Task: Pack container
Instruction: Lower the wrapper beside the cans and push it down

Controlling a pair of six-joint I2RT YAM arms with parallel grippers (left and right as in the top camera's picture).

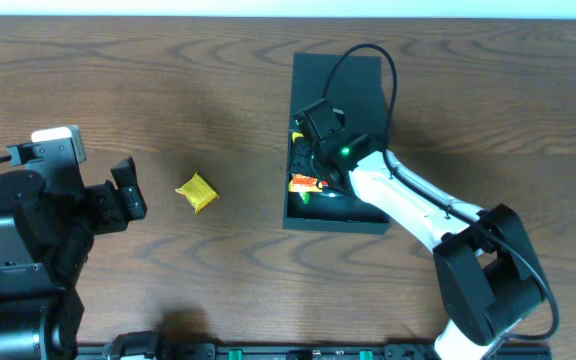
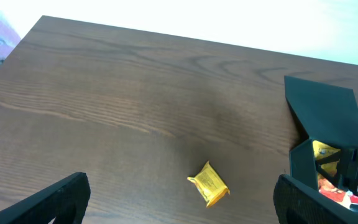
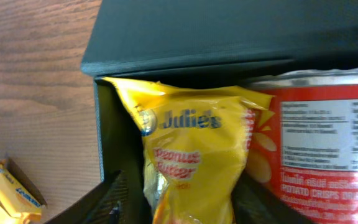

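1. Dark wood-grain worktop (image 1: 168, 80) fills every view, with a pale wall at its far edge in the left wrist view.
2. The container (image 1: 333, 222) stands around the right claw (image 3: 182, 202), which reaches down into it. Its flap lid (image 1: 353, 80) is thrown open and lies beyond that claw.
3. Inside, a yellow Julie's packet (image 3: 191, 143) stands upright between the right claw's two fingers, in the corner by the container's wall. A red crisps can (image 3: 328, 137) lies just beside the packet, to that claw's right.
4. The right claw's jaws stand on either side of the yellow packet. Whether they pinch it or have let go, I cannot tell from these views.
5. Outside the container, a second small yellow packet (image 1: 196, 192) lies alone on the worktop. It sits ahead of the left claw (image 1: 128, 190), between that claw and the container, touching neither.
6. The left claw is spread wide with nothing between its fingers, and it hangs low over the worktop, well apart from the container.
7. By my reading, packing is well along: the can and at least one packet are in. What appears left is to free the right claw, bring in the loose packet and fold the lid down.
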